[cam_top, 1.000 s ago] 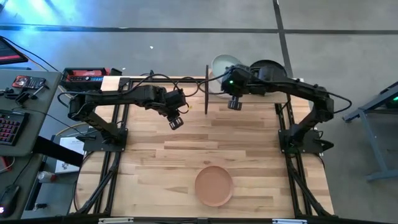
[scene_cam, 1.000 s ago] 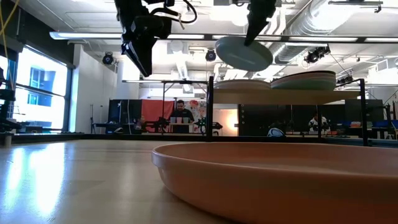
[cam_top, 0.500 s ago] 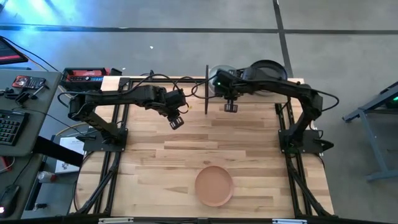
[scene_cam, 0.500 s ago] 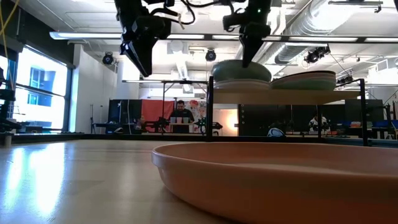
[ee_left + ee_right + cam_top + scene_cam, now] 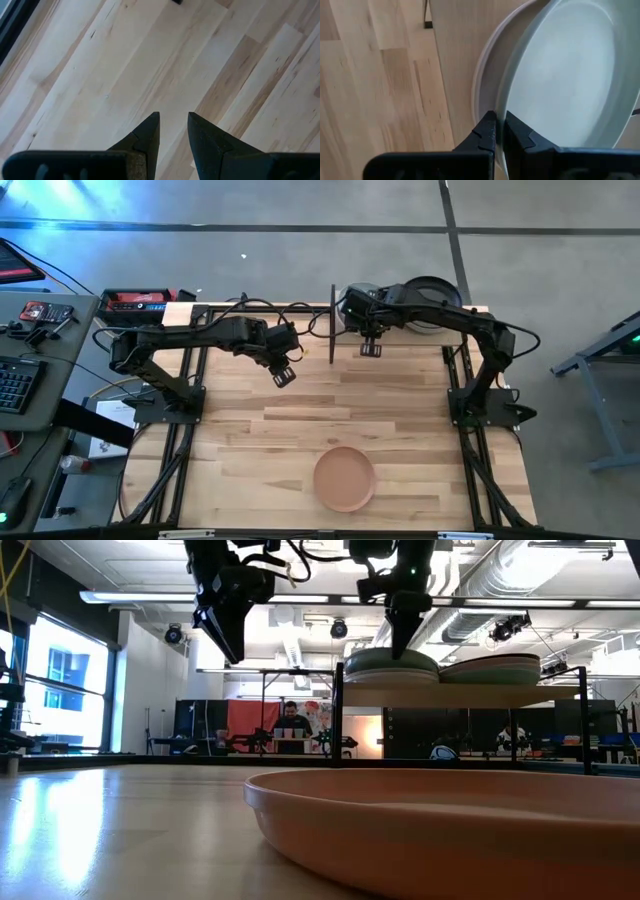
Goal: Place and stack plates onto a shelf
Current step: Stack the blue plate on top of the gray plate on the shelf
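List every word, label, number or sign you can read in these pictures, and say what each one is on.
None can be read.
Red case beside the table's far left corner: light label patches, too small to read.
Keyboard on the side desk: key legends too small to read.
Plates, shelf, table and both arms: no lettering visible.

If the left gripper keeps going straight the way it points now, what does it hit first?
Most likely the bare wooden tabletop. The left gripper points down at the planks with its fingers apart and nothing between them. No plate lies in that line; how high it hangs is unclear.
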You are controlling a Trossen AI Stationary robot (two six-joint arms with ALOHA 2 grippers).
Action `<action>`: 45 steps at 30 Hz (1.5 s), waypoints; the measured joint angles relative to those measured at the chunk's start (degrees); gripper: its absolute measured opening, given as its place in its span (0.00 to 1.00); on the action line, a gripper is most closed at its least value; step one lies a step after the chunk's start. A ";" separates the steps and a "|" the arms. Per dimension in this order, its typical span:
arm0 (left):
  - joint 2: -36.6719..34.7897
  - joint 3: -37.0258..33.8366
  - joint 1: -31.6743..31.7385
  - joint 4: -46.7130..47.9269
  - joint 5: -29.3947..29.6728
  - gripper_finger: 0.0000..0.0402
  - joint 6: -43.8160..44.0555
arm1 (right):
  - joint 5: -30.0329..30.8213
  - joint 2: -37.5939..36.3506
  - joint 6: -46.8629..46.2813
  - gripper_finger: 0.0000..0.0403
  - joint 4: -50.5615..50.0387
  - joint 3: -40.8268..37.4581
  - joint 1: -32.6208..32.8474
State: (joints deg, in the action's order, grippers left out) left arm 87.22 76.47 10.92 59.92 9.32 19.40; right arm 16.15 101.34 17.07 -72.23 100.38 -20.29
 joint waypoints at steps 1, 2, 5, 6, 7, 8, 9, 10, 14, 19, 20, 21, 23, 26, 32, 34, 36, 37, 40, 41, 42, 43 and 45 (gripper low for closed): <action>0.00 0.00 0.00 0.00 0.00 0.22 0.00 | 0.02 0.00 0.23 0.00 0.00 0.00 0.02; 0.00 0.00 0.00 0.00 0.00 0.22 0.00 | -0.14 0.00 0.61 0.00 0.00 0.00 0.02; 0.00 0.00 0.00 0.00 0.00 0.22 -0.01 | -0.13 0.00 1.03 0.00 0.04 0.00 0.03; 0.00 0.00 0.00 0.00 0.00 0.22 0.00 | -0.13 0.00 1.01 0.00 0.02 0.00 0.04; 0.00 0.00 0.00 0.00 0.00 0.22 -0.02 | -0.12 0.00 0.95 0.00 0.02 0.00 0.04; 0.00 0.00 0.00 0.00 0.00 0.22 -0.02 | -0.13 0.00 0.83 0.00 0.02 0.00 0.04; 0.00 0.00 0.00 0.00 0.00 0.22 -0.02 | -0.13 0.00 0.63 0.00 0.01 0.00 0.04; 0.00 0.00 0.00 0.00 0.00 0.22 -0.02 | -0.13 0.00 0.22 0.00 0.00 0.00 0.03; 0.00 0.00 0.00 0.00 0.00 0.22 -0.02 | -0.20 0.00 -0.70 0.00 -0.21 0.00 0.02; 0.00 0.00 0.00 -0.02 0.00 0.22 -0.03 | -0.34 -0.02 -2.05 0.00 -1.85 0.00 0.02; 0.00 0.00 0.00 -0.04 0.00 0.22 -0.04 | -0.36 -0.02 -2.23 0.00 -2.28 0.00 0.04; 0.00 0.00 0.00 -0.04 0.00 0.22 -0.03 | -0.36 -0.02 -2.57 0.00 -2.55 0.00 0.04; 0.00 0.00 0.00 -0.02 0.00 0.22 -0.04 | -0.36 -0.02 -3.26 0.00 -2.75 0.00 0.04; 0.00 0.00 0.00 -0.02 0.00 0.22 -0.04 | 0.43 -0.02 -4.04 0.00 -2.20 0.00 0.04; 0.00 0.00 0.00 -0.02 0.00 0.22 0.00 | 2.58 -0.02 -4.79 0.00 -0.68 0.00 0.02; 0.00 0.00 0.00 -0.02 0.00 0.22 0.04 | 2.18 -0.02 -4.71 0.00 -0.83 0.00 0.02; 0.00 0.00 0.00 -0.02 0.00 0.22 0.04 | 1.70 -0.02 -4.74 0.00 -0.86 0.00 0.02; 0.00 0.00 0.00 -0.03 0.00 0.22 0.04 | 1.68 -0.04 -4.99 0.00 -0.85 0.00 0.02; 0.00 0.00 0.00 -0.02 0.00 0.22 0.04 | 1.15 -0.04 -6.02 0.00 -0.93 0.00 -0.32; 0.00 0.00 0.00 -0.02 0.00 0.22 0.04 | 0.75 -0.04 -6.42 0.00 -1.06 0.00 -0.39; 0.00 0.00 0.00 -0.02 0.00 0.22 0.07 | 0.25 -0.04 -6.57 0.01 -1.22 0.00 -0.53; 0.00 0.00 0.00 -0.02 0.00 0.22 0.07 | -0.13 -0.04 -6.58 0.02 -1.31 0.00 -0.65; 0.00 0.00 0.00 -0.02 0.00 0.22 0.07 | 0.23 -0.04 -6.70 0.05 -1.20 0.00 -0.70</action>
State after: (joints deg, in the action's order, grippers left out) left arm 87.22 76.47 10.92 59.90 9.32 19.46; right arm 16.38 101.30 10.37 -73.43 100.38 -20.99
